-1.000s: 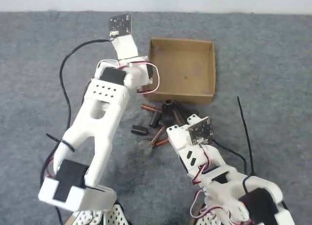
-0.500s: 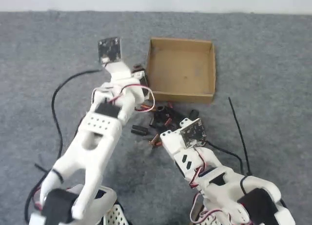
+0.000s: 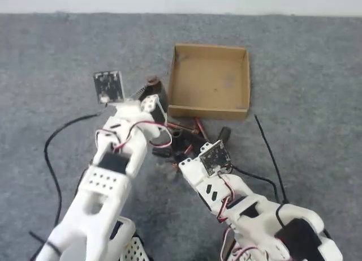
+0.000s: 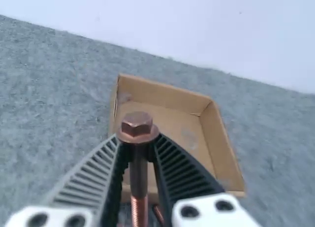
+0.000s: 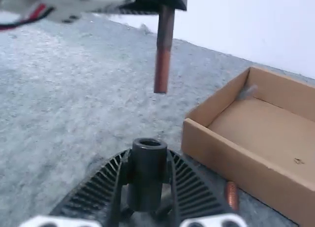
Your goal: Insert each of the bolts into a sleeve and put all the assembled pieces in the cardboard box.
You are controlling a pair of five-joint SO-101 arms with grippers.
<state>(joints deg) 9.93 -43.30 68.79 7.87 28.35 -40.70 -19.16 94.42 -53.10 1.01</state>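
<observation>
My left gripper (image 4: 138, 144) is shut on a copper bolt (image 4: 136, 127), pinched just under its hex head with the shaft hanging down. In the high view this gripper (image 3: 153, 92) hovers just left of the cardboard box (image 3: 209, 110). My right gripper (image 5: 147, 160) is shut on a black sleeve (image 5: 147, 175), held upright with its bore facing up. The bolt's shaft (image 5: 163, 54) hangs above and a little beyond the sleeve, apart from it. The right gripper (image 3: 180, 143) sits among the loose parts in front of the box.
Loose copper bolts (image 3: 195, 125) and black sleeves (image 3: 224, 133) lie on the grey carpet in front of the box. Another sleeve (image 3: 160, 152) lies beside the right gripper. One bolt (image 5: 231, 195) rests against the box wall (image 5: 231, 160). Black cables trail beside both arms.
The left arm has risen a little and turned, keeping the bolt beside the box. The right arm has shifted left with the sleeve, under the bolt.
</observation>
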